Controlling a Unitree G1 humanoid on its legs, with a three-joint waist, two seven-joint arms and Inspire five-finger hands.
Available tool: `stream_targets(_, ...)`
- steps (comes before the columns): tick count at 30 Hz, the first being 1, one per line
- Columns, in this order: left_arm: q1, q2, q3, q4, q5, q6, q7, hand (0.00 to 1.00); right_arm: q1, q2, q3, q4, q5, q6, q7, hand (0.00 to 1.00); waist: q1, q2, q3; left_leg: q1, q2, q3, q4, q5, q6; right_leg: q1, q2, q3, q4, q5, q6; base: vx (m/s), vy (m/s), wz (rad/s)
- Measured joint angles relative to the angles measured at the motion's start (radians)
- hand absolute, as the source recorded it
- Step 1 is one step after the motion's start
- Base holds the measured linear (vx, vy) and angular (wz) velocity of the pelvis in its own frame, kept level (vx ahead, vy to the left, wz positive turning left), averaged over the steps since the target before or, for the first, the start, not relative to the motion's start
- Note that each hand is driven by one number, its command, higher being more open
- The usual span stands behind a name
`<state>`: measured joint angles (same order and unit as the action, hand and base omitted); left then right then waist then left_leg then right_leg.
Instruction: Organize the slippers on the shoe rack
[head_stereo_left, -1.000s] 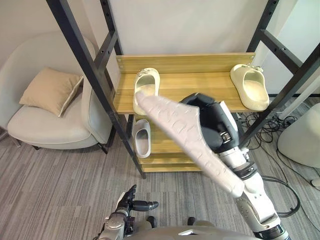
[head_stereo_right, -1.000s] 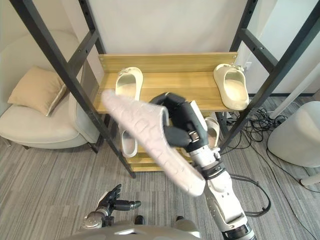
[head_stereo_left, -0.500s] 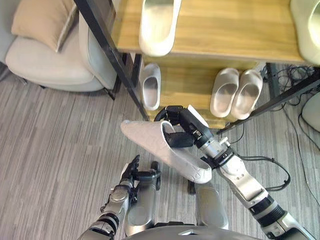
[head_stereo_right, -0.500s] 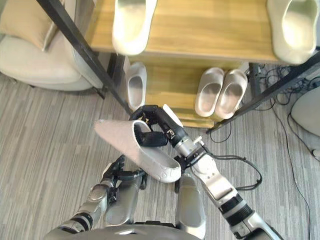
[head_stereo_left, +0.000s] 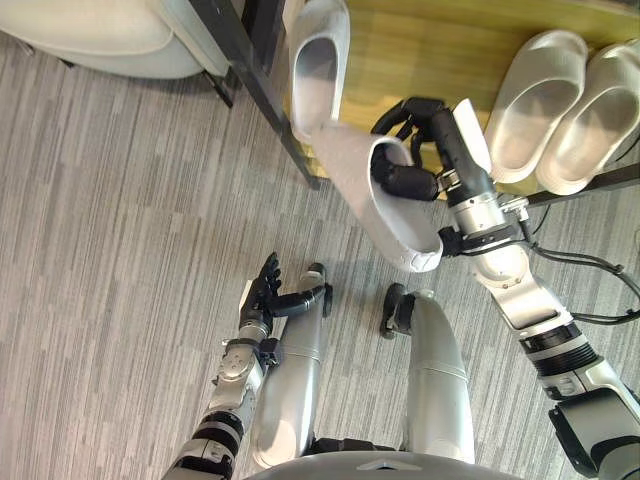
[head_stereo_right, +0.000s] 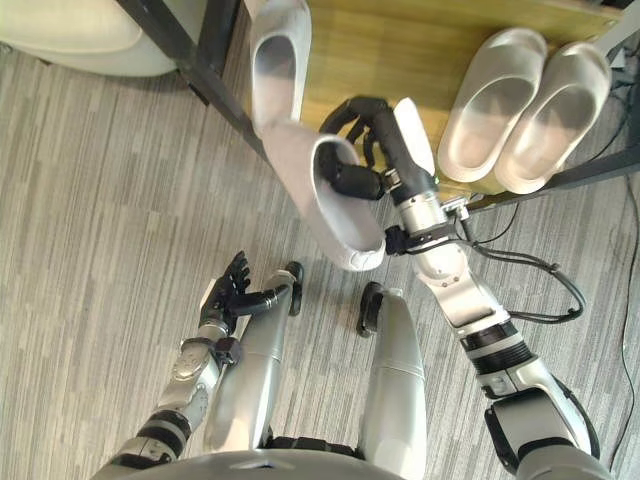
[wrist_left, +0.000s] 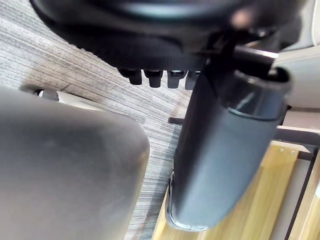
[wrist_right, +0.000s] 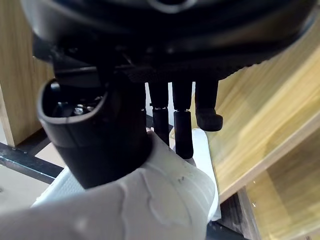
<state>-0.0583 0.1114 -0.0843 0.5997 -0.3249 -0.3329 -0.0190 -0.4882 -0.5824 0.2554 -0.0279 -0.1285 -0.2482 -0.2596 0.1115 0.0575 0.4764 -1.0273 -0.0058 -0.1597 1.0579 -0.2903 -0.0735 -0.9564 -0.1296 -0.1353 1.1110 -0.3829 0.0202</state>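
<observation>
Upper centre: your right hand (head_stereo_left: 447, 148), fingers curled round white slipper (head_stereo_left: 367, 197); lower left, left hand (head_stereo_left: 267, 299), fingers loosely spread.

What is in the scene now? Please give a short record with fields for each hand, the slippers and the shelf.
right hand: shut on the white slipper, held before the low shelf
left hand: open, low, holds nothing
single slipper: on the low shelf, left part
pair of slippers: on the low shelf, right part, side by side

Three slippers (head_stereo_left: 538, 100) on wooden shelf (head_stereo_left: 430, 50)
</observation>
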Motion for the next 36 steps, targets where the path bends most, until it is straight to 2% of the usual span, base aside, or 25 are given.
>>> stream_targets(3, 0.024, 0.002, 0.034, -0.043, 0.003, -0.006, 0.008, 1.00, -0.049, -0.029, -0.003, -0.042, -0.046, 0.001, -0.035, 0.00, 0.006, -0.007, 0.004, -0.045, 0.000, -0.012, 0.032, -0.009, -0.008, -0.042, -0.003, -0.011, 0.039, -0.017, 0.000, 0.01, -0.027, 0.05)
stream_targets(6, -0.071, 0.031, 0.090, 0.094, 0.004, 0.018, 0.102, 1.00, -0.130, -0.030, -0.004, -0.059, -0.079, 0.001, -0.064, 0.00, 0.000, -0.058, 0.031, -0.095, 0.002, -0.022, 0.051, -0.004, -0.019, -0.095, -0.006, -0.022, 0.069, -0.026, -0.013, -0.02, -0.043, 0.05)
stream_targets(7, -0.089, 0.031, 0.108, 0.119, -0.027, 0.024, 0.111, 1.00, -0.149, -0.030, -0.024, -0.060, -0.094, 0.003, -0.072, 0.00, -0.002, -0.081, 0.041, -0.123, 0.001, -0.034, 0.065, -0.004, -0.026, -0.117, -0.008, -0.032, 0.082, -0.030, -0.019, -0.01, -0.032, 0.11)
stream_targets(8, -0.090, 0.027, 0.108, 0.107, -0.038, 0.021, 0.110, 1.00, -0.151, -0.031, -0.042, -0.059, -0.109, 0.009, -0.077, 0.00, 0.000, -0.090, 0.044, -0.135, -0.001, -0.040, 0.073, -0.005, -0.029, -0.127, -0.009, -0.037, 0.091, -0.032, -0.022, 0.00, -0.020, 0.13)
stream_targets(10, -0.109, 0.012, 0.101, 0.096, -0.037, 0.014, 0.115, 1.00, -0.163, -0.031, -0.073, -0.044, -0.144, 0.047, -0.101, 0.00, 0.024, -0.093, 0.045, -0.152, -0.009, -0.049, 0.092, -0.008, -0.035, -0.139, -0.018, -0.048, 0.114, -0.040, -0.033, 0.00, -0.011, 0.18)
stream_targets(15, -0.114, 0.011, 0.091, 0.095, -0.029, 0.014, 0.117, 1.00, -0.228, 0.007, -0.085, -0.022, -0.287, 0.111, -0.174, 0.00, 0.026, -0.095, 0.044, -0.157, -0.027, -0.048, 0.098, -0.007, -0.035, -0.145, -0.039, -0.049, 0.136, -0.055, -0.031, -0.01, 0.003, 0.11)
stream_targets(18, -0.116, 0.011, 0.088, 0.095, -0.027, 0.014, 0.120, 1.00, -0.253, 0.065, -0.118, 0.006, -0.369, 0.159, -0.209, 0.00, 0.028, -0.095, 0.044, -0.159, -0.030, -0.049, 0.098, -0.007, -0.035, -0.145, -0.043, -0.051, 0.137, -0.057, -0.031, 0.00, 0.002, 0.04)
stream_targets(21, -0.121, 0.010, 0.079, 0.094, -0.020, 0.015, 0.123, 1.00, -0.277, 0.153, -0.176, 0.081, -0.437, 0.239, -0.252, 0.00, 0.033, -0.095, 0.044, -0.162, -0.038, -0.050, 0.098, -0.007, -0.035, -0.145, -0.051, -0.054, 0.142, -0.064, -0.031, 0.01, 0.001, 0.08)
stream_targets(22, -0.122, 0.010, 0.079, 0.094, -0.018, 0.015, 0.124, 1.00, -0.279, 0.159, -0.181, 0.089, -0.441, 0.244, -0.255, 0.00, 0.034, -0.095, 0.044, -0.163, -0.038, -0.050, 0.098, -0.007, -0.035, -0.145, -0.051, -0.054, 0.142, -0.065, -0.031, 0.01, 0.002, 0.09)
stream_targets(24, -0.126, 0.009, 0.073, 0.093, -0.014, 0.015, 0.129, 1.00, -0.286, 0.204, -0.207, 0.140, -0.467, 0.300, -0.282, 0.00, 0.036, -0.095, 0.044, -0.165, -0.045, -0.052, 0.100, -0.007, -0.036, -0.145, -0.059, -0.057, 0.149, -0.072, -0.031, 0.01, 0.002, 0.11)
stream_targets(27, -0.130, 0.007, 0.069, 0.092, -0.002, 0.016, 0.137, 1.00, -0.288, 0.243, -0.230, 0.210, -0.472, 0.347, -0.308, 0.00, 0.037, -0.095, 0.044, -0.167, -0.054, -0.055, 0.107, -0.008, -0.036, -0.145, -0.068, -0.059, 0.161, -0.080, -0.030, 0.01, 0.002, 0.10)
stream_targets(33, -0.139, 0.005, 0.070, 0.092, 0.006, 0.020, 0.157, 1.00, -0.320, 0.275, -0.262, 0.274, -0.467, 0.354, -0.340, 0.00, 0.037, -0.093, 0.042, -0.177, -0.055, -0.056, 0.125, -0.010, -0.036, -0.152, -0.070, -0.059, 0.176, -0.082, -0.030, 0.00, 0.000, 0.00)
stream_targets(34, -0.143, 0.004, 0.070, 0.092, 0.008, 0.026, 0.163, 1.00, -0.338, 0.282, -0.270, 0.293, -0.463, 0.354, -0.345, 1.00, 0.040, -0.093, 0.040, -0.180, -0.055, -0.055, 0.127, -0.010, -0.036, -0.157, -0.071, -0.057, 0.180, -0.082, -0.030, 0.00, 0.000, 0.00)
stream_targets(36, -0.147, 0.003, 0.070, 0.093, 0.008, 0.029, 0.168, 1.00, -0.366, 0.287, -0.273, 0.320, -0.459, 0.353, -0.356, 1.00, 0.041, -0.093, 0.040, -0.185, -0.055, -0.051, 0.127, -0.010, -0.037, -0.164, -0.073, -0.055, 0.186, -0.083, -0.032, 0.00, 0.000, 0.00)
